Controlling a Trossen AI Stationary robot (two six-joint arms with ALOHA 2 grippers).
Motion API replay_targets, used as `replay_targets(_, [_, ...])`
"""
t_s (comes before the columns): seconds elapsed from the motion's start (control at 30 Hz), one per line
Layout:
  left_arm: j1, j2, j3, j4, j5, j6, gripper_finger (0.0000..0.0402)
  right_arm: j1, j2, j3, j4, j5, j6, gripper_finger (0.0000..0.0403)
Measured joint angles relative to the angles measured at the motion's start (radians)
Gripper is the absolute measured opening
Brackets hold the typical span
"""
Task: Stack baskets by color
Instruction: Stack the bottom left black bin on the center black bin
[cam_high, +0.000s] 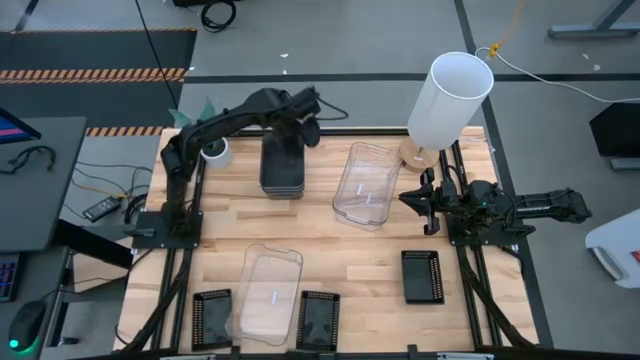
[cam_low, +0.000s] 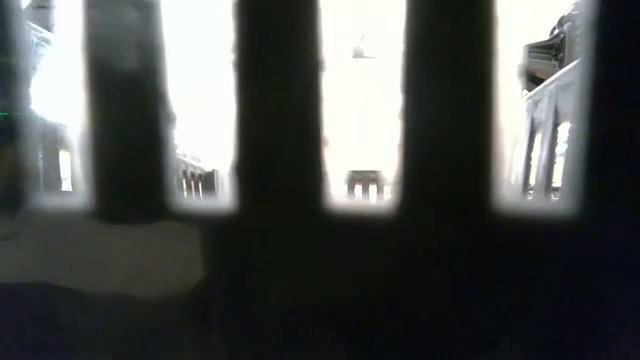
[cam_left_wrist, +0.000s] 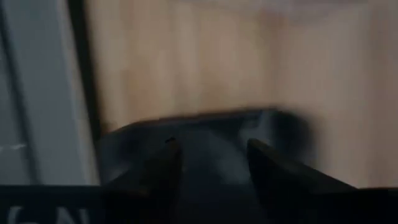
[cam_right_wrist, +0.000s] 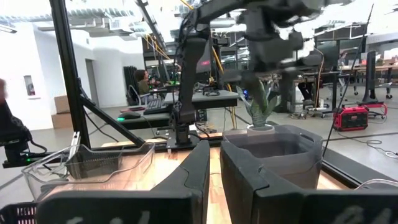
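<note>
A stack of smoky dark grey baskets (cam_high: 282, 165) stands at the table's far middle. My left gripper (cam_high: 302, 122) hangs open just above the stack's far end, its fingers (cam_left_wrist: 165, 165) apart over the top basket (cam_left_wrist: 205, 127) and holding nothing. From the right wrist view it (cam_right_wrist: 273, 46) is clear of the grey stack (cam_right_wrist: 273, 155). Two clear baskets (cam_high: 365, 185) (cam_high: 270, 290) and three flat black perforated ones (cam_high: 212, 318) (cam_high: 318, 318) (cam_high: 422, 275) rest on the wood. My right gripper (cam_high: 425, 205) waits at the right edge, shut and with nothing between its fingers.
A tall white cylinder (cam_high: 450, 95) stands at the far right corner and a small potted plant (cam_high: 208, 145) at the far left, beside the grey stack. Bare wood (cam_high: 340, 255) lies in the table's middle. Dark bars close to the camera block most of the low view.
</note>
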Motion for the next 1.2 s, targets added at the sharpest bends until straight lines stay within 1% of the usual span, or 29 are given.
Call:
replay_targets(0.07, [-0.041,-0.011,0.0,0.0,0.041,-0.118,0.0169,0.0,0.0,0.0,0.0,0.0,0.0,0.0045])
replay_targets(0.13, [-0.084,-0.014,0.0,-0.003,0.061,-0.233,0.0157,0.0,0.0,0.0,0.0,0.0,0.0,0.0045])
replay_targets(0.2, [-0.132,-0.014,0.0,-0.016,0.062,-0.293,0.0147,0.0,0.0,0.0,0.0,0.0,0.0,0.0045])
replay_targets(0.4, [-0.314,-0.017,0.0,-0.043,0.062,-0.298,0.0121,0.0,0.0,0.0,0.0,0.0,0.0,0.0045])
replay_targets(0.6, [-0.472,-0.022,-0.012,-0.045,0.06,-0.319,0.0111,0.0,0.0,0.0,0.0,0.0,0.0,0.0045])
replay_targets(0.67, [-0.52,-0.035,-0.062,-0.022,0.056,-0.337,0.0108,0.0,0.0,0.0,0.0,0.0,0.0,0.0045])
replay_targets(0.73, [-0.566,-0.069,-0.153,0.015,0.017,-0.367,0.0102,0.0,0.0,0.0,0.0,0.0,0.0,0.0045])
replay_targets(0.83, [-0.623,-0.183,-0.318,0.137,-0.025,-0.453,0.0091,0.0,0.0,0.0,0.004,0.0,0.0,0.0045])
replay_targets(0.9, [-0.658,-0.262,-0.422,0.229,-0.029,-0.535,0.0083,0.0,0.0,0.0,0.005,0.001,0.0,0.0045])
replay_targets(0.97, [-0.701,-0.334,-0.504,0.281,-0.032,-0.627,0.0074,0.0,0.0,0.0,0.008,0.002,0.0,0.0045])
replay_targets(1.07, [-0.775,-0.427,-0.587,0.308,-0.036,-0.78,0.0064,0.0,0.0,0.0,0.008,0.003,0.0,0.0045])
replay_targets(1.2, [-0.888,-0.511,-0.673,0.278,-0.062,-0.985,0.0054,0.0,0.0,0.0,0.008,0.004,0.0,0.0045])
